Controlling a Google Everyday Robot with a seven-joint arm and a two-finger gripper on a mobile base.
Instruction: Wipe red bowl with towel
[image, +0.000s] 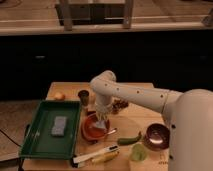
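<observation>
The red bowl (93, 130) stands on the wooden table, just right of the green tray. My gripper (100, 120) reaches straight down over the bowl from the white arm, which comes in from the right. It is shut on a pale towel (102, 125) that hangs over the bowl. The arm's wrist hides the far rim of the bowl.
A green tray (35, 145) holding a grey sponge (59, 126) lies at the left. A dark cup (84, 95) and a small orange fruit (59, 96) stand behind the bowl. A copper bowl (157, 135), a green pepper (130, 138), a banana (106, 158) and a white-handled tool (90, 156) lie to the right and front.
</observation>
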